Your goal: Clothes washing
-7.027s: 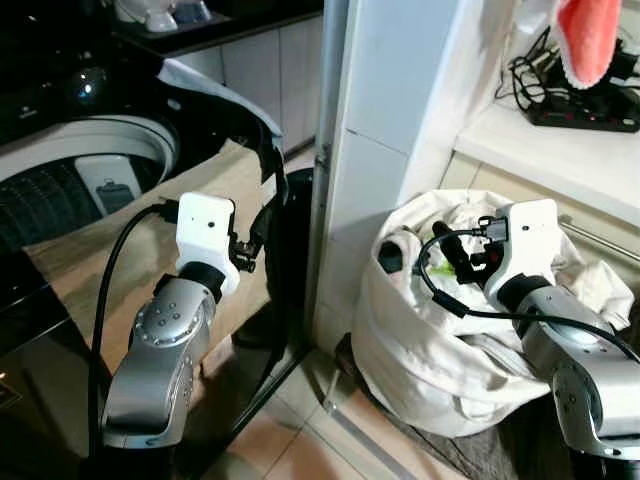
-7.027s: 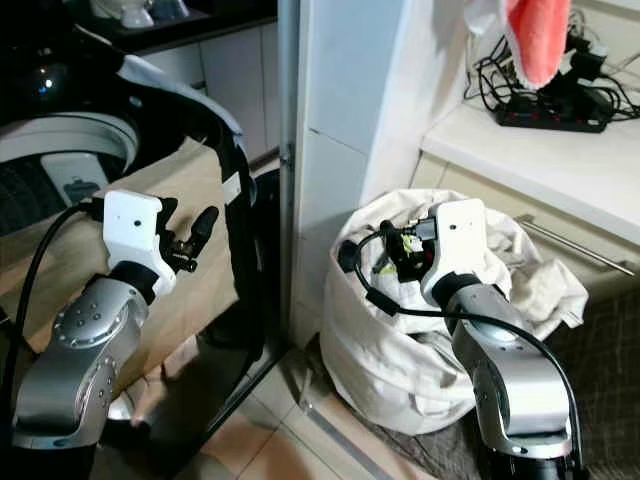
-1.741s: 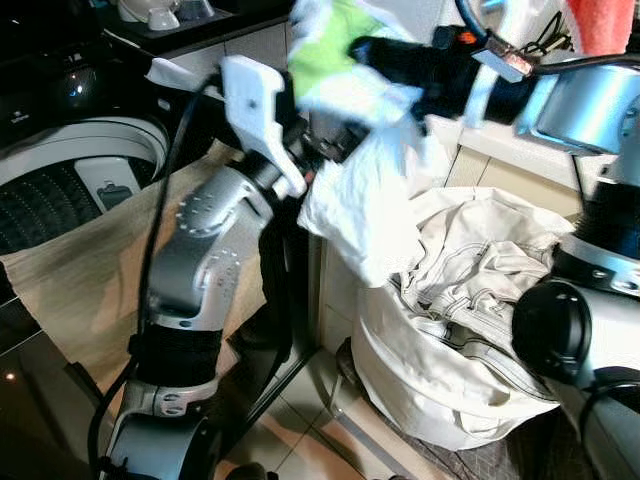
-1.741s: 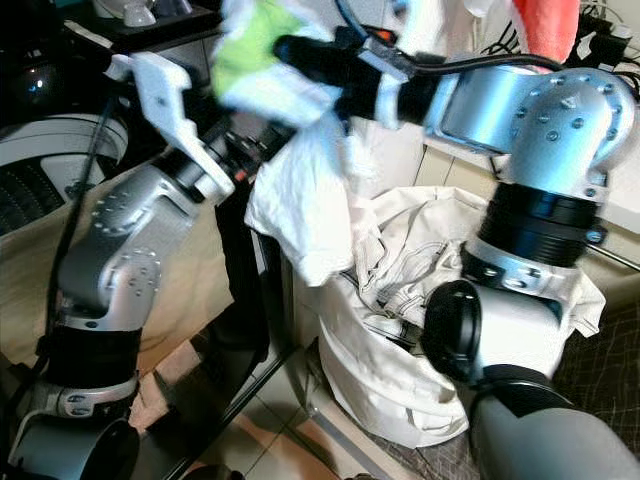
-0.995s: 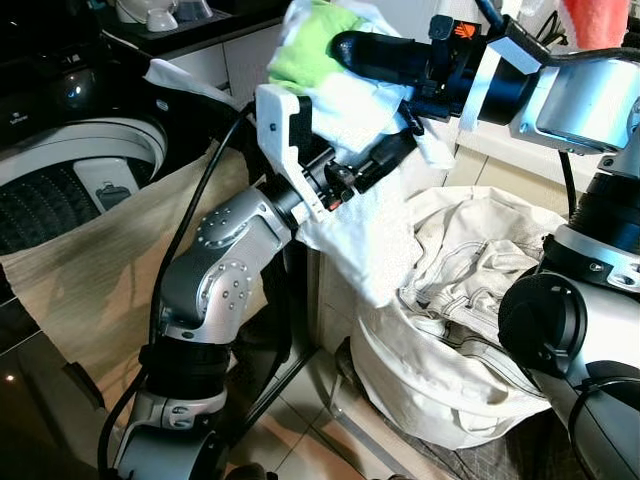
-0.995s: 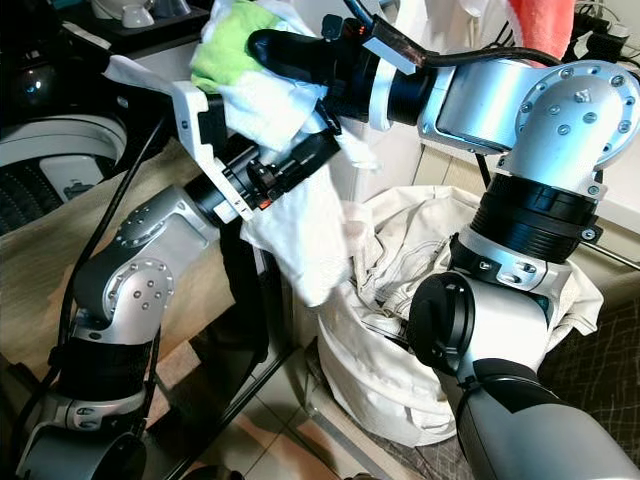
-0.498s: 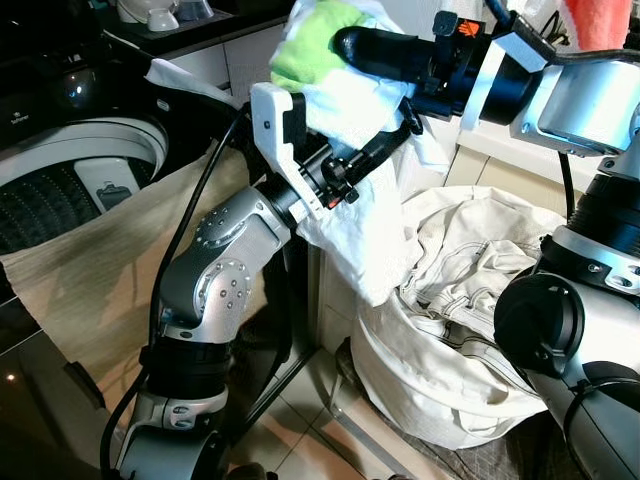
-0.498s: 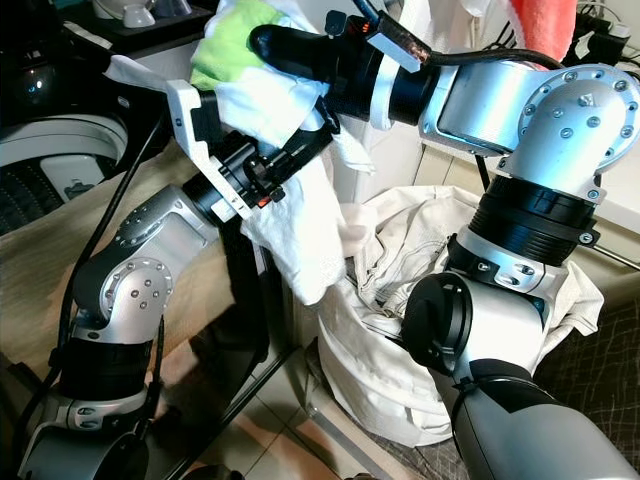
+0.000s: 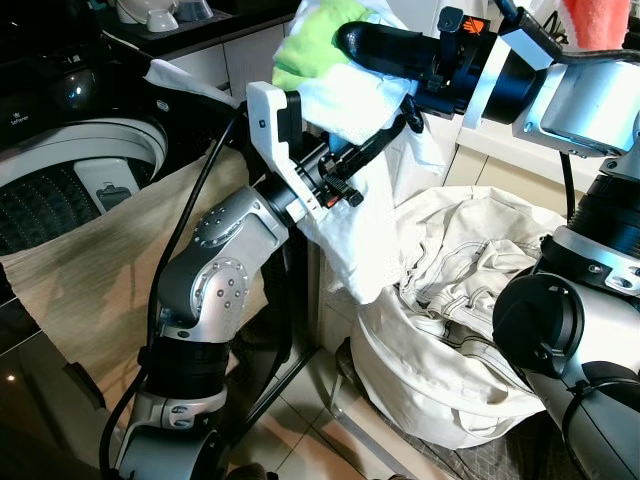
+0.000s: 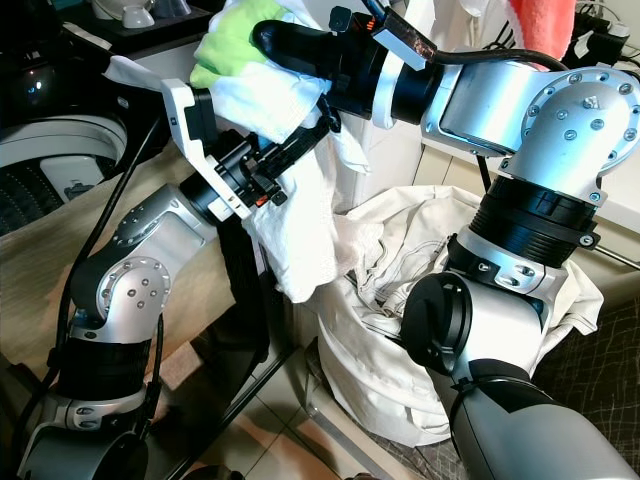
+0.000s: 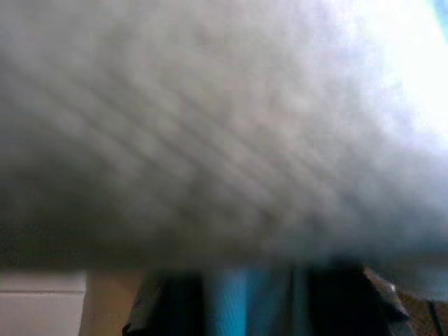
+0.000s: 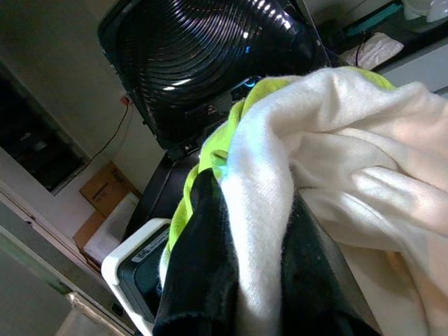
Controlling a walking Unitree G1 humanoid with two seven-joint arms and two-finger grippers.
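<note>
- Right gripper (image 9: 350,40): raised high and reaching across toward the robot's left. Its black fingers (image 12: 203,273) are clamped on a white garment (image 9: 350,200) with a lime-green part (image 9: 310,45); the right wrist view shows cloth pinched between the two fingers.
- White garment: bunched over the right gripper, with its loose end hanging straight down below the fingers. The lowest fold hangs just above the near rim of the laundry bag (image 9: 420,390).
- Left gripper (image 9: 385,140): raised just below the right gripper, its fingers pointing into the hanging cloth and touching it. Whether these fingers are apart or together cannot be told; the left wrist view is a blur of pale cloth (image 11: 224,126) pressed close to the lens.
- Laundry bag: an off-white sack on the floor, below and to the right of both grippers. It stands open and holds crumpled cream clothes (image 9: 470,270).
- Washing machine (image 9: 90,170): a top loader to the left of the left gripper and lower than it, with its drum opening showing. Its dark ribbed lid (image 12: 210,56) stands raised beyond the right gripper's fingers in the right wrist view.
- Beige cloth (image 9: 90,270): draped over the machine's front, below and left of the left arm.
- Counter (image 9: 560,150): to the right, behind the right arm, with a power strip and cables (image 10: 570,85) on it. A pink cloth (image 10: 545,35) hangs above it.
</note>
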